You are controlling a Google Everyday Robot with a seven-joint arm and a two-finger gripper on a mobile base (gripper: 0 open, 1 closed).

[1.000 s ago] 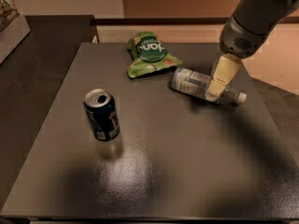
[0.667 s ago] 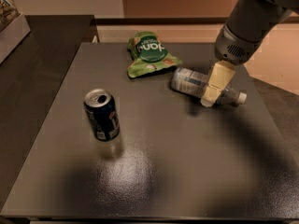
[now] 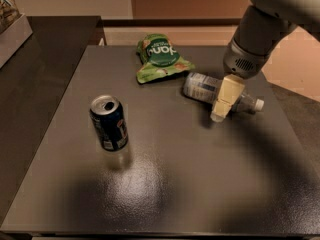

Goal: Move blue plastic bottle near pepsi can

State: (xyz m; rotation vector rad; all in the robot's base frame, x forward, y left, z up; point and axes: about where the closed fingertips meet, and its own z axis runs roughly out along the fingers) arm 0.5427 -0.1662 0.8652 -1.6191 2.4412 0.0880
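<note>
The blue plastic bottle [image 3: 201, 86] lies on its side at the back right of the dark table [image 3: 165, 184], its white cap [image 3: 258, 104] pointing right. My gripper [image 3: 220, 112] hangs from the grey arm [image 3: 255, 39] and sits over the bottle's middle, low against it, with its cream part covering part of the bottle. The pepsi can [image 3: 108, 122] stands upright at the left middle of the table, well apart from the bottle and the gripper.
A green snack bag [image 3: 161, 57] lies at the back of the table, just left of the bottle's base. A darker counter [image 3: 45, 59] borders the table on the left. The table's right edge is close to the bottle cap.
My gripper has come down and slightly left onto the bottle's middle. The bottle, can and bag have not moved.
</note>
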